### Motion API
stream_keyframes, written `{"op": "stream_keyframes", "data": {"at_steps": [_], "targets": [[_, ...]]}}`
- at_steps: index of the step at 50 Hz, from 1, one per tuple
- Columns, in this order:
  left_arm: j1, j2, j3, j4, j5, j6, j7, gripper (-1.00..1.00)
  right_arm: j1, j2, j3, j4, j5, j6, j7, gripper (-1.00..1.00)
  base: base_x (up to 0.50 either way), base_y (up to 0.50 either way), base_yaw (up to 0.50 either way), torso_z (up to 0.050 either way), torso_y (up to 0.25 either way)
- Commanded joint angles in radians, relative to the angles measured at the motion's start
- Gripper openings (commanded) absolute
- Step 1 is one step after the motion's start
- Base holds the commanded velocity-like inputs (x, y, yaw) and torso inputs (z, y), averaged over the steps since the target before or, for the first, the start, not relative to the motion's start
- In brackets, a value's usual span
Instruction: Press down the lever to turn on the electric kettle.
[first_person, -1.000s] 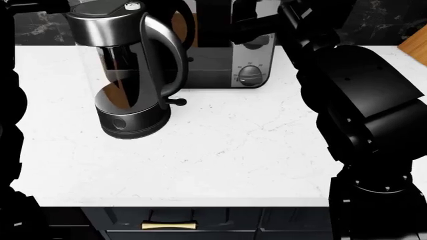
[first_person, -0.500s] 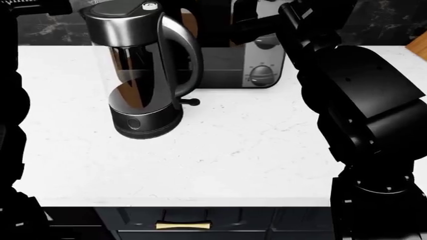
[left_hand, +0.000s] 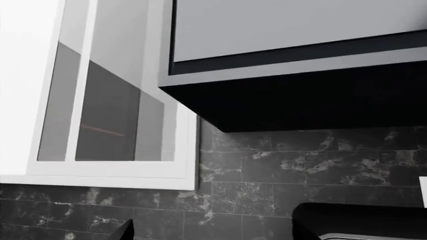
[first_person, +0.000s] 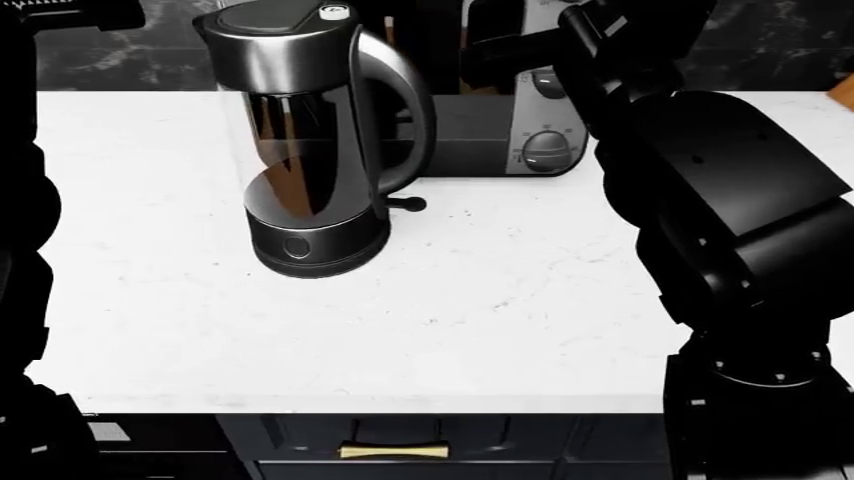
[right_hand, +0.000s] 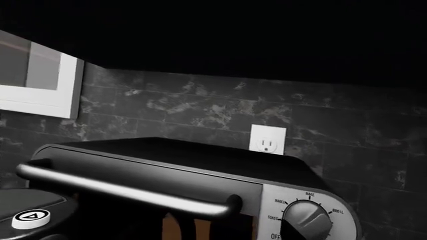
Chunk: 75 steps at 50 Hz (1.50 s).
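On the surface (first_person: 534, 300) | electric kettle (first_person: 314, 150) at 10 o'clock, lever (first_person: 408, 205) jutting toward 3 | bare room toward 5 | both end effectors' opening: cannot tell

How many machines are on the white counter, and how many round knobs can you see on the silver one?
Glass-bodied electric kettles with a steel lid: 1
Boxy silver toaster ovens: 1
Round silver dial knobs on the oven, as far as the head view shows: 2
Total: 4
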Motion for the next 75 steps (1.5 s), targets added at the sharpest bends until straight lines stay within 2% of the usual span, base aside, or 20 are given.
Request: {"op": "stream_keyframes", "data": {"at_steps": [1, 75], "targets": [[-0.002, -0.001, 0.001, 0.004, -0.003, -0.002, -0.003, 1.0, 0.001, 0.003, -0.003, 0.0, 0.005, -0.003, 0.005, 1.0, 0.0, 0.09, 0.0, 0.0, 0.0], [0.02, -0.026, -0.015, 0.023, -0.016, -0.005, -0.026, 1.0, 0.002, 0.009, 0.009, 0.011, 0.063, 0.029, 0.066, 1.0, 0.03, 0.0, 0.0, 0.0, 0.0]]}}
